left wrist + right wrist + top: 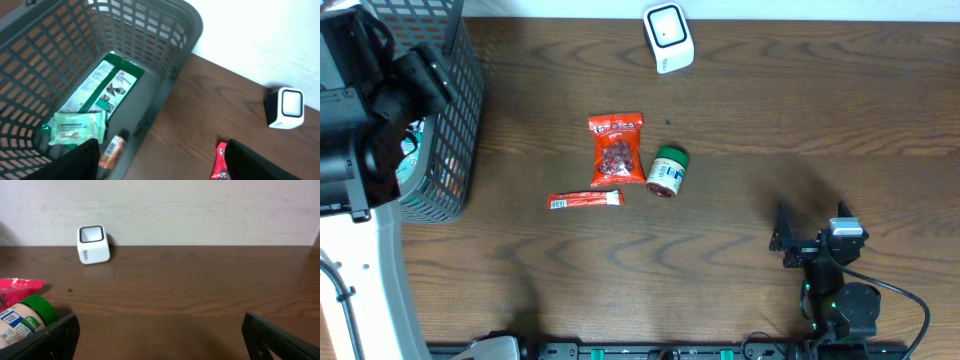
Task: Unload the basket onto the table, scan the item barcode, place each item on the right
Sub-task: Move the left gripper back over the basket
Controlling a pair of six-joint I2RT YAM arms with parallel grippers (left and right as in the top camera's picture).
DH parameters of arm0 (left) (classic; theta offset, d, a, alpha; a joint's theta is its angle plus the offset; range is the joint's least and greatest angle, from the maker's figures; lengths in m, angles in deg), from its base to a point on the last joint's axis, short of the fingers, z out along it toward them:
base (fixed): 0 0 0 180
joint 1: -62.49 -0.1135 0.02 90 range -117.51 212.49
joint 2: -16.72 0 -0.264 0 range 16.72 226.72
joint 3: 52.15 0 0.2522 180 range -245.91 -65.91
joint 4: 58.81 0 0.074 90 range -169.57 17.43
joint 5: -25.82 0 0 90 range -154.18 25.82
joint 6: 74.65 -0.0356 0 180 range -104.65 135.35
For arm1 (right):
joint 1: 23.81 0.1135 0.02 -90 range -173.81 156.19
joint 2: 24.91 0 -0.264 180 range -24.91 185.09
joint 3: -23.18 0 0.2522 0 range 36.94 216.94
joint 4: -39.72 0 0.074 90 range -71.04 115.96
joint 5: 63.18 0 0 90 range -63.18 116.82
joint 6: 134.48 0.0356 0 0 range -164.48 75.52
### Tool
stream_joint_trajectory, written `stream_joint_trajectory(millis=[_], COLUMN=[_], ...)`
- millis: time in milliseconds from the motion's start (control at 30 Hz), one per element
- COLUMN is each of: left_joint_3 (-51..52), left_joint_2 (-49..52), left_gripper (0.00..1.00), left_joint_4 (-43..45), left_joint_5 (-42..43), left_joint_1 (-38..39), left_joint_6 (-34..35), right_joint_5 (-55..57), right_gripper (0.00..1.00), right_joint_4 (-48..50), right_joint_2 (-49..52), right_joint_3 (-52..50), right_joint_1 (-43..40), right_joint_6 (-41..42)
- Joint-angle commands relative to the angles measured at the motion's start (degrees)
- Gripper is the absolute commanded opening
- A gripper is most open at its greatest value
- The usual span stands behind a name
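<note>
Lying far from right claw (783, 240), green-lidded jar (668, 171)

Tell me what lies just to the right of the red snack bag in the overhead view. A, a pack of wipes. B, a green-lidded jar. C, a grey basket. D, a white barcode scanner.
B: the green-lidded jar lies on its side just right of the red snack bag, with nothing between them.
</note>
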Motion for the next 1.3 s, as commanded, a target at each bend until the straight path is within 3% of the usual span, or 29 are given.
stream_joint_trajectory(millis=[0, 1267], left_joint_3=[-1.03, -1.03], left_joint_2=[-0.52, -0.52], left_gripper=[0.8, 0.8], left_joint_4=[-0.72, -4.37], left_joint_5=[-0.94, -0.92], left_joint_1=[-0.46, -0.46], left_joint_6=[-0.81, -0.79], right_joint_5=[-0.04, -0.04], right_gripper=[0.99, 0.99], right_joint_4=[-0.17, -0.17], right_joint_2=[-0.26, -0.26], right_joint_3=[-0.09, -0.09], right_joint_1=[-0.24, -0.24], right_joint_6=[-0.26, -0.26])
